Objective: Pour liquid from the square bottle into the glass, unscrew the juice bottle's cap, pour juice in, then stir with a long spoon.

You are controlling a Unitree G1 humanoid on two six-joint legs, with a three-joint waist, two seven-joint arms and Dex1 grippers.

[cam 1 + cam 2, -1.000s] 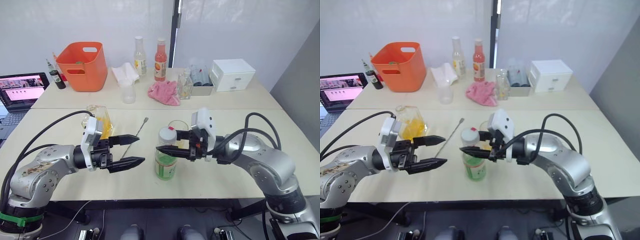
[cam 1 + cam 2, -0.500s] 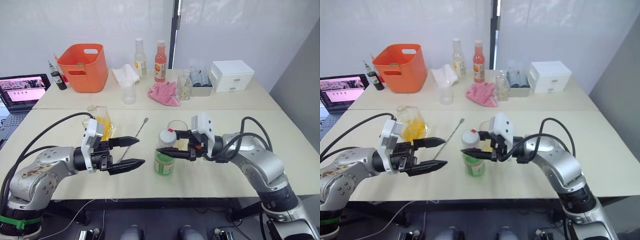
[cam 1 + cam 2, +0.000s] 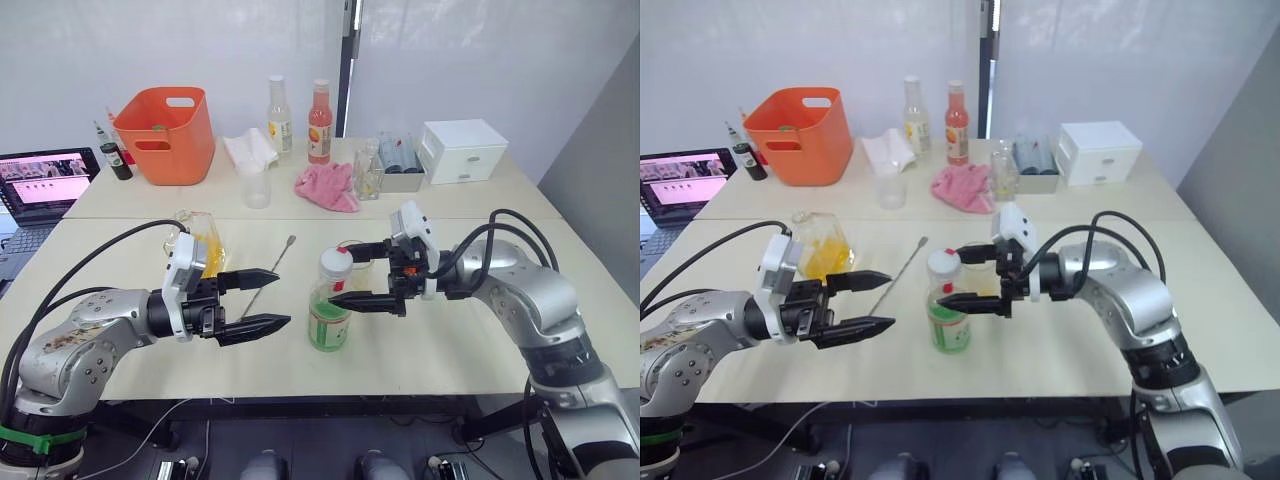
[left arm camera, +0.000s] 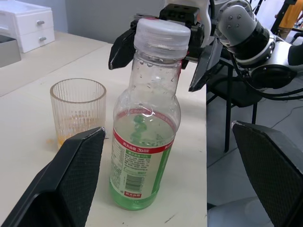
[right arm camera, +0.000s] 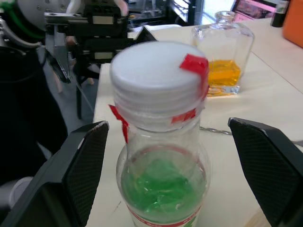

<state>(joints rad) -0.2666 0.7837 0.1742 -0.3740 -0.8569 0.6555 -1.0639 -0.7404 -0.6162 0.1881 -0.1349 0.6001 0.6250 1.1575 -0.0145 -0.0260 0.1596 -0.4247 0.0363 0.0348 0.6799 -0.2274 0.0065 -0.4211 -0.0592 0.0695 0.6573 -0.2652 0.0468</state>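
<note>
White cap (image 3: 335,262) still on juice bottle (image 3: 329,310); flanked by both grippers, left (image 3: 262,300) and right (image 3: 352,274), spread apart. Risked toppling if nudged.

Glass (image 3: 352,255): largely hidden behind right gripper (image 3: 362,273). Laptop (image 3: 45,185): cut by picture edge; screen content illegible. Juice bottle (image 3: 330,306): label print too small to read. Square bottle (image 3: 197,240): lower part hidden behind left gripper (image 3: 268,299).
</note>
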